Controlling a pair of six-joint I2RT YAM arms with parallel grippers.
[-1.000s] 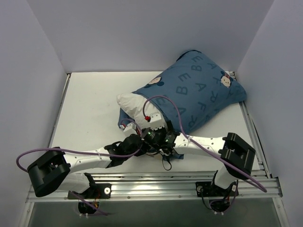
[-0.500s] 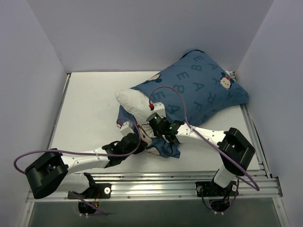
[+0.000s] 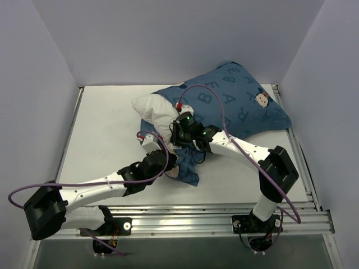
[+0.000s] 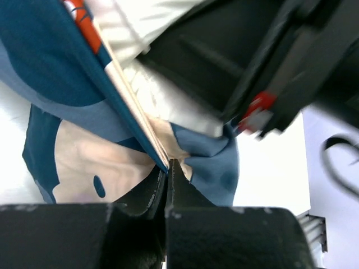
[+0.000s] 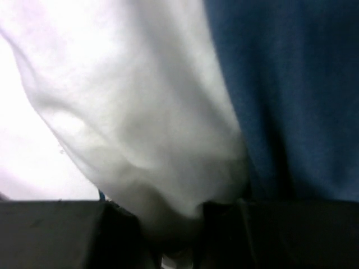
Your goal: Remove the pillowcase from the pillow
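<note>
White table carries the pillowcase toward its far right corner. The pillow bulges bare from the case's left end. The right gripper is clamped on that white corner, with pillow cloth bunched between its fingers. The left gripper sits just nearer, jaws pressed tight on the blue hem hanging loose toward the arms. Pale walls close in three sides, and a metal rail runs along the near edge.

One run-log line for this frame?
left gripper: shut on pillowcase edge | right gripper: shut on pillow | state: white end exposed, rest inside case
</note>
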